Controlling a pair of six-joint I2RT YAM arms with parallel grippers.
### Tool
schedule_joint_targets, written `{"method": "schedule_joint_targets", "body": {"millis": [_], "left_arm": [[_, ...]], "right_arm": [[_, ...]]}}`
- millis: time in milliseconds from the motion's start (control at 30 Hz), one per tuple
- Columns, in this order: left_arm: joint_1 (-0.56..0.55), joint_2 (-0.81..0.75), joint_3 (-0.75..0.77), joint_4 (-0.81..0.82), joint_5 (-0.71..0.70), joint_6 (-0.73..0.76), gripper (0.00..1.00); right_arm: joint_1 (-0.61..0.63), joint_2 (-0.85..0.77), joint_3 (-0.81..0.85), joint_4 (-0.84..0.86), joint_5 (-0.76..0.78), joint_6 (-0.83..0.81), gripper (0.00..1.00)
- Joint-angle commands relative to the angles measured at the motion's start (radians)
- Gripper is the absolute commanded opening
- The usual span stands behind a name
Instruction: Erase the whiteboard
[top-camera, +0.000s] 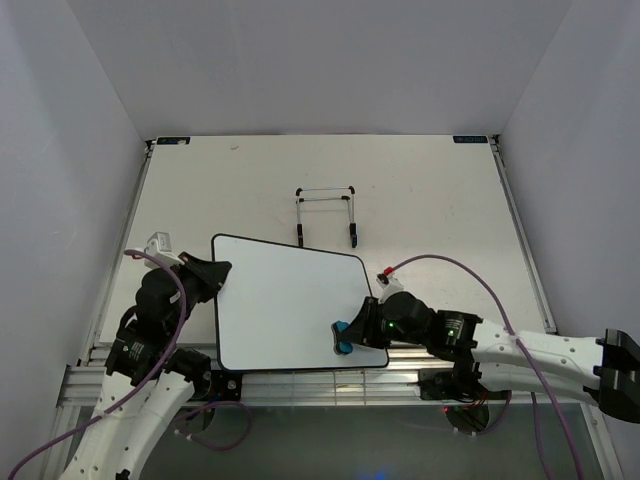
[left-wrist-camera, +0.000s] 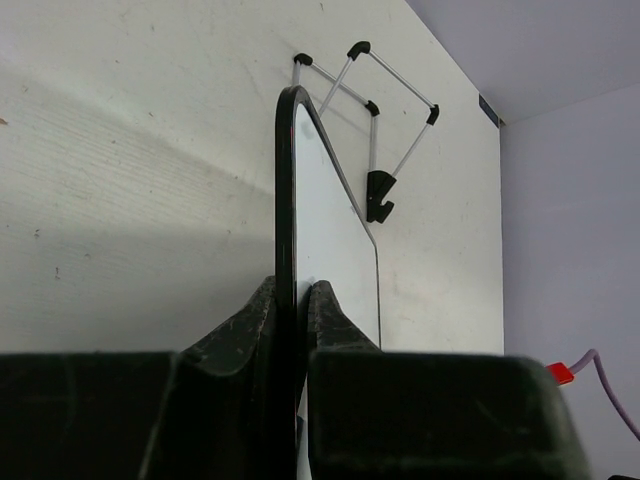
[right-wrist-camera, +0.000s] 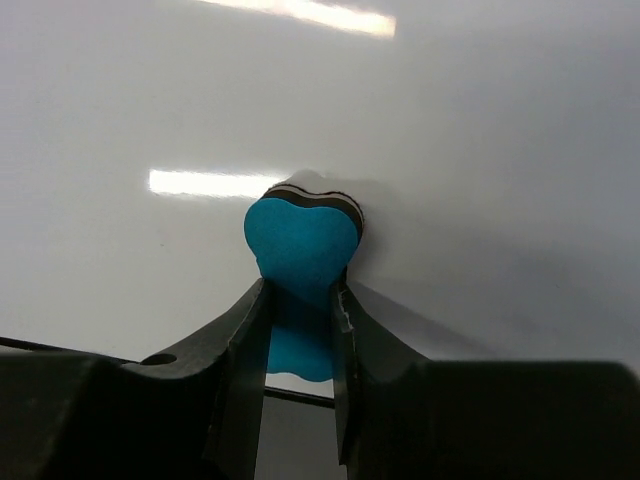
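The whiteboard (top-camera: 290, 305) is held tilted near the table's front edge, glossy white with a thin black rim and no writing that I can see. My left gripper (top-camera: 215, 275) is shut on its left edge; in the left wrist view the board's rim (left-wrist-camera: 287, 200) runs edge-on between my closed fingers (left-wrist-camera: 325, 310). My right gripper (top-camera: 352, 335) is shut on the small blue bone-shaped eraser (top-camera: 342, 337), which rests on the board's near right corner. In the right wrist view the eraser (right-wrist-camera: 302, 245) is pinched at its waist and pressed on the white surface (right-wrist-camera: 480, 150).
A silver wire stand (top-camera: 326, 215) stands on the table behind the board, also seen in the left wrist view (left-wrist-camera: 375, 130). The table's metal front rail (top-camera: 330, 385) runs just below the board. Grey walls close in on both sides.
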Motion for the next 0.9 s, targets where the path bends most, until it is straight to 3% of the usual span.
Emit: {"method": "schedule_joint_targets", "body": {"millis": [0, 67, 167, 400, 533, 733, 867], "left_arm": [[-0.006, 0.001, -0.010, 0.027, -0.085, 0.104, 0.00], [-0.006, -0.005, -0.016, 0.028, -0.097, 0.095, 0.00], [-0.006, -0.009, -0.024, 0.039, -0.100, 0.090, 0.00], [-0.006, -0.019, -0.015, 0.050, -0.102, 0.103, 0.00], [-0.017, -0.018, 0.010, 0.033, -0.126, 0.121, 0.00], [-0.035, -0.012, 0.010, 0.024, -0.136, 0.132, 0.00], [-0.043, -0.006, 0.001, 0.027, -0.129, 0.126, 0.00]], "right_arm": [[0.020, -0.091, -0.162, -0.508, -0.008, 0.132, 0.08], [0.020, -0.153, -0.164, -0.609, 0.010, 0.164, 0.08], [0.020, -0.205, -0.162, -0.617, -0.002, 0.163, 0.08], [0.020, 0.142, -0.061, -0.631, 0.016, 0.076, 0.08], [0.009, 0.249, -0.029, -0.620, 0.059, 0.063, 0.08], [0.002, 0.217, -0.018, -0.651, 0.067, 0.078, 0.08], [0.002, 0.111, 0.005, -0.697, 0.099, 0.105, 0.08]]}}
